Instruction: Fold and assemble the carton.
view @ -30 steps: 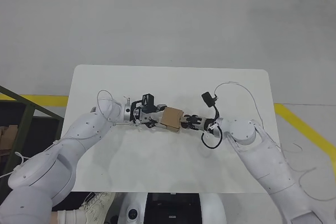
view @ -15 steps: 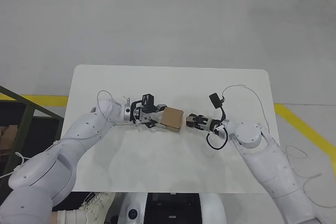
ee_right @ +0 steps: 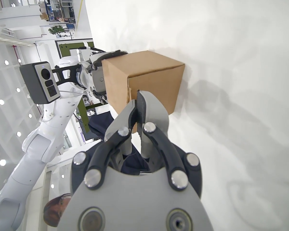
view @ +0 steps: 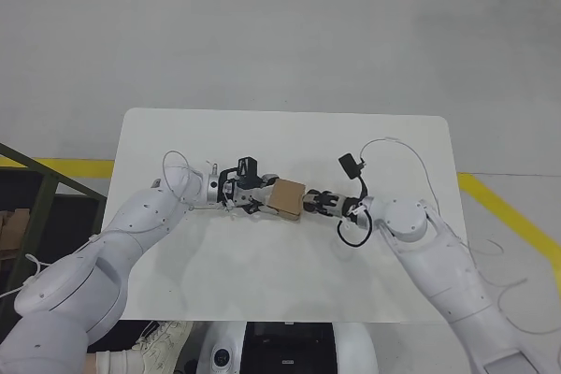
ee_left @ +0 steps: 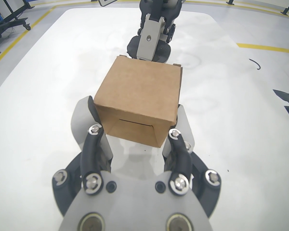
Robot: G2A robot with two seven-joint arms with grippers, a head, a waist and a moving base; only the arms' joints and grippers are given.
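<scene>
Mid-table, left pincer clamps the carton; right pincer meets its far edge.

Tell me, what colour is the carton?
The carton is plain brown; the left wrist view shows it best.

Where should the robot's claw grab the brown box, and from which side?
Grip the carton by its two flat side walls, coming in from the open end, as the left claw does. Those walls are parallel, so a claw can squeeze them evenly. The closed end is likely worse: the shut right claw sits against it.
</scene>
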